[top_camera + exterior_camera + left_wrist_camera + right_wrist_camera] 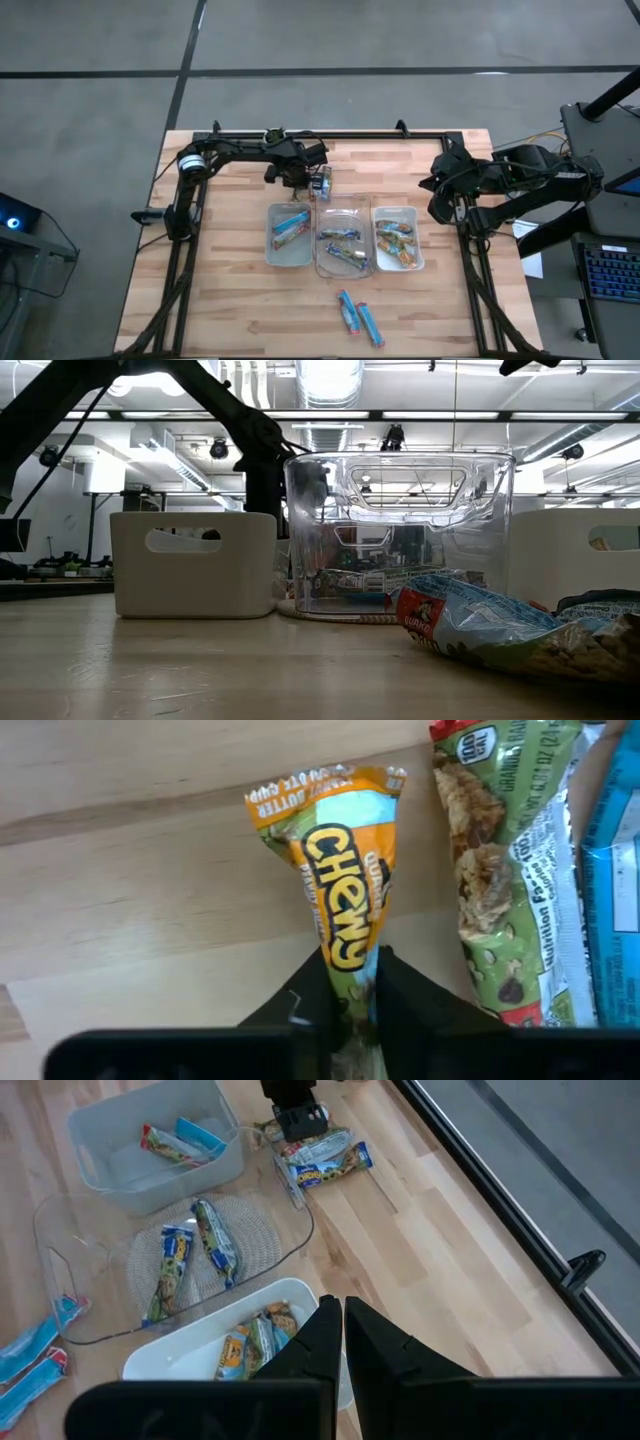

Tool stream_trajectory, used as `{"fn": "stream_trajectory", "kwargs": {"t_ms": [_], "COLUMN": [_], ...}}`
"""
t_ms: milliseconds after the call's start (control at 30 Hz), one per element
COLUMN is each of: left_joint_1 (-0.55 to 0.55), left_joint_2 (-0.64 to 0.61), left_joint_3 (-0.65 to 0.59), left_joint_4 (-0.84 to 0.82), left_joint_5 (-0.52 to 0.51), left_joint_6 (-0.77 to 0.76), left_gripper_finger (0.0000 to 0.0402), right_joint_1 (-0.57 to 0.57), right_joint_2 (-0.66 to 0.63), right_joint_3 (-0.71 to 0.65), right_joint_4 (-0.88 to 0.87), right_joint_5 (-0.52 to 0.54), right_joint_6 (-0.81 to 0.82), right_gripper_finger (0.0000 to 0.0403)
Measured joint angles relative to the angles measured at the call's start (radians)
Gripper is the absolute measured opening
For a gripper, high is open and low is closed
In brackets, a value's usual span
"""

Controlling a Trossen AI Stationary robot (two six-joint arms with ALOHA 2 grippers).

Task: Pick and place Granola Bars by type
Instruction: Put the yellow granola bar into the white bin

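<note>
Left hand [352, 982] was clamped around the middle of an orange-and-green wrapped granola bar [335, 870] lying on the wooden bench [230, 290], at 12 o'clock from the trays. End-pinch risked slippage on lift. Right hand [342, 1320] hung shut, empty.

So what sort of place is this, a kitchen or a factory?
Probably a robotics lab or workshop: a wooden table fenced by a black frame, a bare concrete floor, and exposed ceiling ducts and strip lights.
</note>
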Motion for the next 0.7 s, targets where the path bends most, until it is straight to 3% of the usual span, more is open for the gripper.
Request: {"fn": "stream_trajectory", "kwargs": {"t_ms": [700], "left_joint_1": [0.024], "left_joint_2": [-0.037], "left_joint_3": [0.065], "left_joint_4": [-0.07], "left_joint_5": [-0.026], "left_joint_6": [0.09], "left_gripper_finger": [0.0025], "right_joint_1": [0.0], "right_joint_2": [0.0], "right_joint_3": [0.0], "right_joint_4": [0.0], "right_joint_5": [0.0], "right_joint_6": [0.0], "right_gripper_finger": [0.0008]}}
